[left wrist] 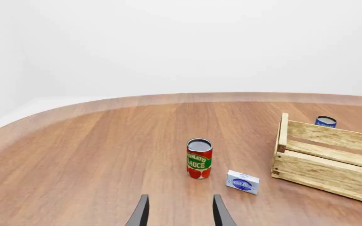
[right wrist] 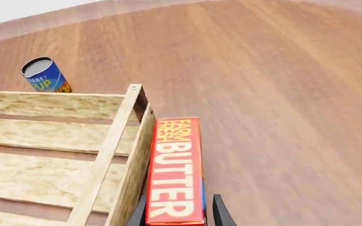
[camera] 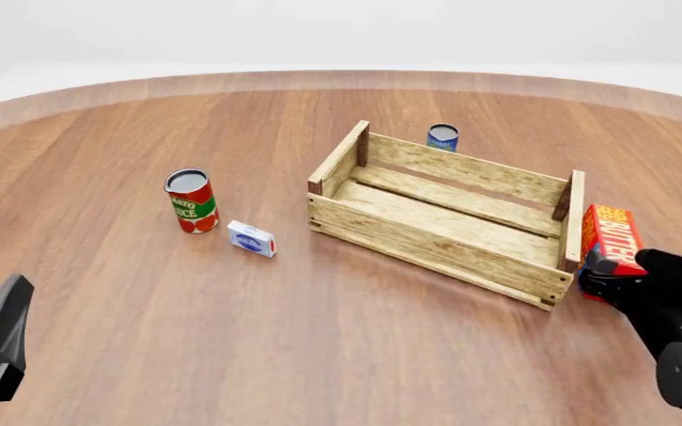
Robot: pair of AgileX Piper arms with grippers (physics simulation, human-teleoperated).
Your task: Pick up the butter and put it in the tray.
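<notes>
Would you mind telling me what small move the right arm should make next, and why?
Probably lift the butter straight up. The right end effector appears shut on it, but the carton sits beside the tray, outside its right end wall, so it likely needs to clear that wall before moving left over the inside.

The red-orange rectangular butter carton [right wrist: 176, 174] low in the right wrist view reads "FARM FRESH BUTTER", and the red-and-green tin can [left wrist: 199, 158] mid-frame in the left wrist view reads "TOMATO SAUCE".
</notes>
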